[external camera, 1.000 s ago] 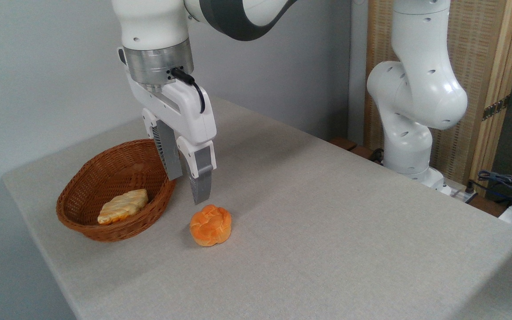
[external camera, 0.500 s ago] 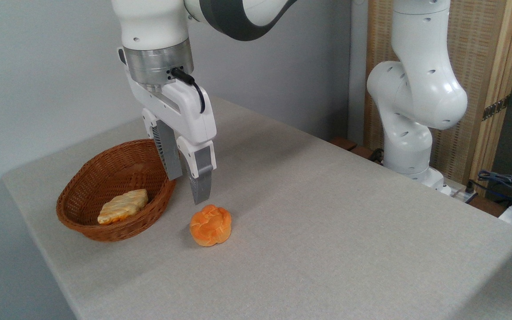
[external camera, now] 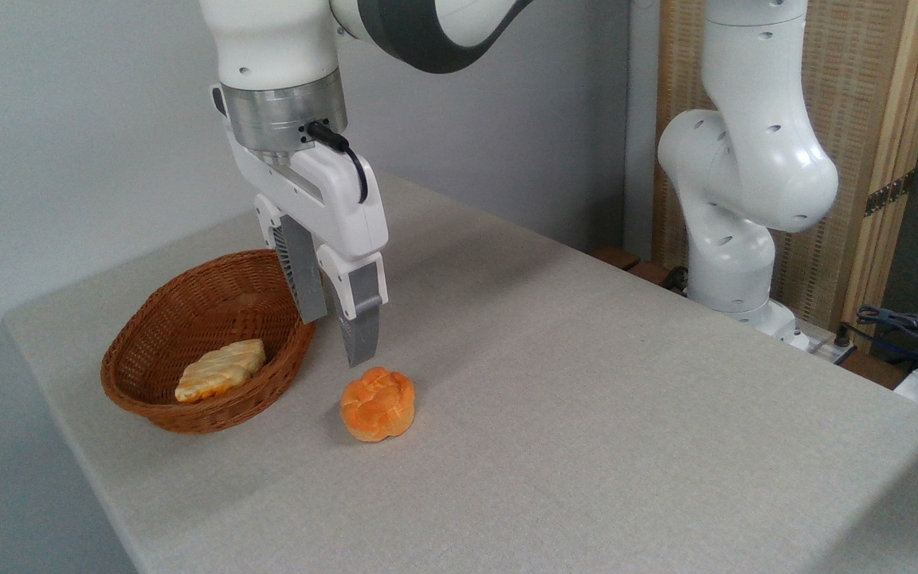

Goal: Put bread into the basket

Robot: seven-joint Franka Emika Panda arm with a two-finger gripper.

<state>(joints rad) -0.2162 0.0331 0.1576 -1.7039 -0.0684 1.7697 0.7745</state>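
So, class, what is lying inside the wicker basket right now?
One pale striped bread lies on the basket floor. The near wall and a gripper finger hide parts of the inside.

A pale striped oblong bread [external camera: 220,370]; grey cloth-covered table [external camera: 586,414]; bamboo screen [external camera: 865,119]; cables [external camera: 905,327], perhaps plugged in.

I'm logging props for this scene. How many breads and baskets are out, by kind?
Orange knotted bun: 1, on the table
Pale striped bread: 1, in the basket
Wicker basket: 1
Total: 3
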